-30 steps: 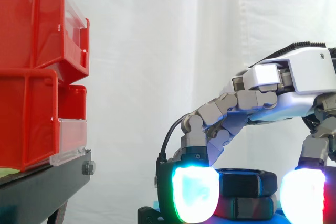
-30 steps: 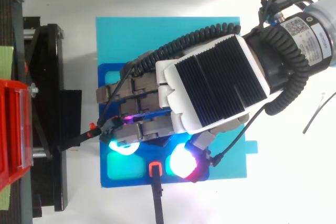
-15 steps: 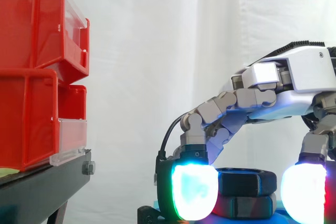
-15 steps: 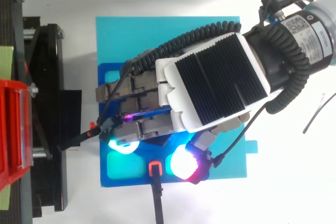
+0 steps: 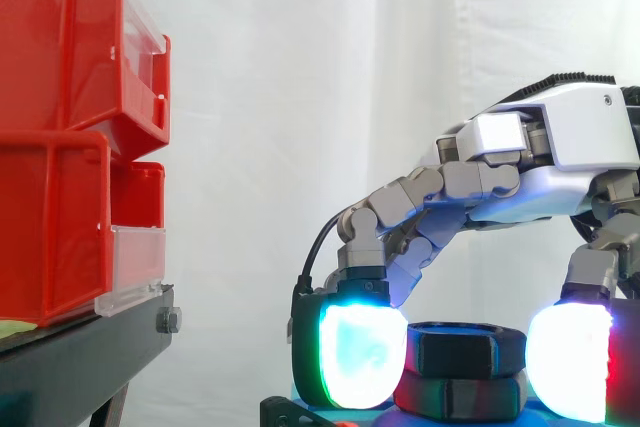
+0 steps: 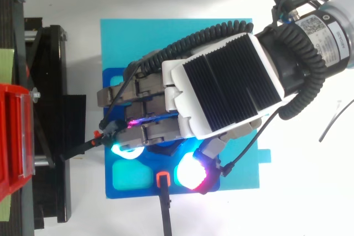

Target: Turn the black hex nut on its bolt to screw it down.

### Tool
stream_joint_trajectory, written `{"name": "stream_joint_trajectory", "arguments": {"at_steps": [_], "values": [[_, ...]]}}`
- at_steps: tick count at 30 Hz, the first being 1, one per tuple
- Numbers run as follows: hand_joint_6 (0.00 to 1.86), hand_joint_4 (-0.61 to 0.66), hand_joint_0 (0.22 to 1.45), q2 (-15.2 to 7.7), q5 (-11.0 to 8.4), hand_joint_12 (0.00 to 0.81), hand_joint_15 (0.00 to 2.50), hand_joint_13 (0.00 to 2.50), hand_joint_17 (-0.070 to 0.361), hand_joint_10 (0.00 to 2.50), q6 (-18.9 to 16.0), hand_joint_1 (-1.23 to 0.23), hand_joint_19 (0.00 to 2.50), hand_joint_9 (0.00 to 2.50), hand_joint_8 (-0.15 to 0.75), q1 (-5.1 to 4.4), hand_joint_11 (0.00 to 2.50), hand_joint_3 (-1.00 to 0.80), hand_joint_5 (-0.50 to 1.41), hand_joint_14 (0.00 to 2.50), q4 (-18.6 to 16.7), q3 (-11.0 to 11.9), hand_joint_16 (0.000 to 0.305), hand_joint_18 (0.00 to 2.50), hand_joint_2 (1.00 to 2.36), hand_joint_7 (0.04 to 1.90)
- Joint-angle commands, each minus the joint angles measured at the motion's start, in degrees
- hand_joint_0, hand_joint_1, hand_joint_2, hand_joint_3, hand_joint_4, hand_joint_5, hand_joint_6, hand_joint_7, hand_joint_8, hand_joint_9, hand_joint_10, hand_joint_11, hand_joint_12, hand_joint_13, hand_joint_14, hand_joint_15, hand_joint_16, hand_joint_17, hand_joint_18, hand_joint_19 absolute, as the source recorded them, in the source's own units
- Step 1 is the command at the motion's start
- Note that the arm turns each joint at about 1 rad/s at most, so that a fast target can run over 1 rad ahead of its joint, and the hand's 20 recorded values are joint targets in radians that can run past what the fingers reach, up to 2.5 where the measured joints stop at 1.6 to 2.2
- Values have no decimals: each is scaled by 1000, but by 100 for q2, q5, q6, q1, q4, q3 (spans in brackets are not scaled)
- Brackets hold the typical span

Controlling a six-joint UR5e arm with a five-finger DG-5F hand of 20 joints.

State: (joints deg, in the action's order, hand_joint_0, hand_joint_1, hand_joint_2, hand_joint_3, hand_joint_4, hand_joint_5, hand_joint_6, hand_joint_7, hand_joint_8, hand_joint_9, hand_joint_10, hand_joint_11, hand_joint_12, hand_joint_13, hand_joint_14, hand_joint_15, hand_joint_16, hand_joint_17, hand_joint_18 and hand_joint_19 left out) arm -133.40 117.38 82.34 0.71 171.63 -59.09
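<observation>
The robot hand reaches in from the right with its fingers arched downward. They curl around the black nut, one glowing fingertip at the nut's left side and the thumb's glowing pad at its right. Both pads overlap the nut's edges in the side view, so the hand appears closed on it. The nut lies flat and level, directly on top of a second dark hex piece that sits on a dark blue base.

From above, the robot hand covers the nut. The base rests on a light blue board lying on the white desk.

To the left, well apart from the hand, stacked red bins stand on a black stand — a white curtain hangs behind.
</observation>
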Motion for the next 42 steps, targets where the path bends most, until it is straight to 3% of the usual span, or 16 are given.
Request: {"name": "stream_joint_trajectory", "arguments": {"at_steps": [1,23,32,42], "values": [[501,357,466,-2,4,368,157,541,119,14,10,-575,428,729,331,0,505,-500,-133,5,-7,2,53,630,1000,1133],[501,357,470,-2,4,366,156,545,119,14,19,-572,429,738,334,123,508,-500,-128,5,11,-6,53,634,1000,1145],[501,361,447,-2,4,375,158,554,124,14,28,-545,418,744,342,123,514,-500,-130,5,2,-6,55,649,1000,1140],[502,345,365,7,13,419,144,557,144,10,28,-583,386,676,359,52,450,-500,-182,4,11,90,64,684,1000,907]]}}
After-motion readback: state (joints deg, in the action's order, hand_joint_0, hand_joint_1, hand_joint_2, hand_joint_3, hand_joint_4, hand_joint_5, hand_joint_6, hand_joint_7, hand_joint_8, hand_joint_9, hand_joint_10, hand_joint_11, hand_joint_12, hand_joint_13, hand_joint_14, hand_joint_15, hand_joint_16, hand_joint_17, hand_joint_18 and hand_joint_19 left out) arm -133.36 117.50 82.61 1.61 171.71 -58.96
